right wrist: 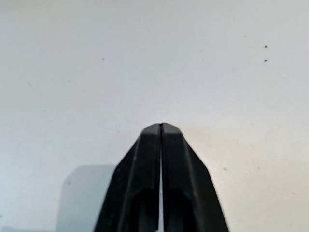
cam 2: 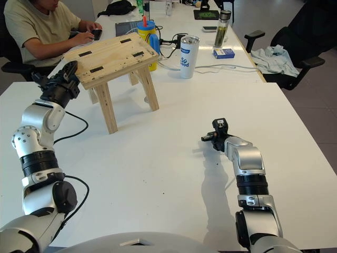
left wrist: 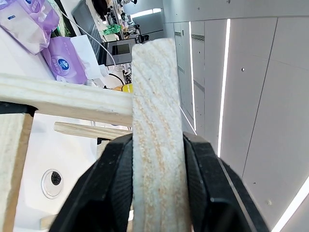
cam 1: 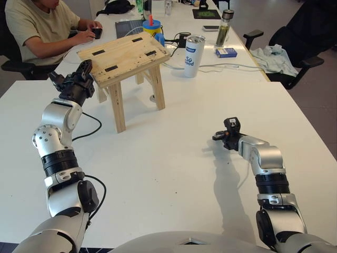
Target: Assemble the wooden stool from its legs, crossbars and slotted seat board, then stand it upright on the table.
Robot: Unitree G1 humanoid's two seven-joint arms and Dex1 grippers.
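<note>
Stool [cam 1: 129, 70], one, tilted, back legs [cam 1: 119, 108] up; left jaws grip seat [cam 1: 124, 52], right jaws closed.

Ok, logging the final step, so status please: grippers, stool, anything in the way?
Left gripper shut on seat board edge. Right gripper shut, empty, over table. Stool tilted on its front legs. Tumbler behind, clear of it.

1 stool [cam 1: 126, 55], 1 tumbler [cam 1: 194, 55], 1 yellow cup [cam 2: 149, 36], 1 glass bottle [cam 1: 224, 29]

Spotting a white tumbler [cam 1: 194, 55] upright at the far side, a blue box [cam 1: 226, 52] just right, a glass bottle [cam 1: 224, 28] beyond. Yellow cup [cam 1: 152, 27] farther back, black cable [cam 1: 89, 124] curling at left.
</note>
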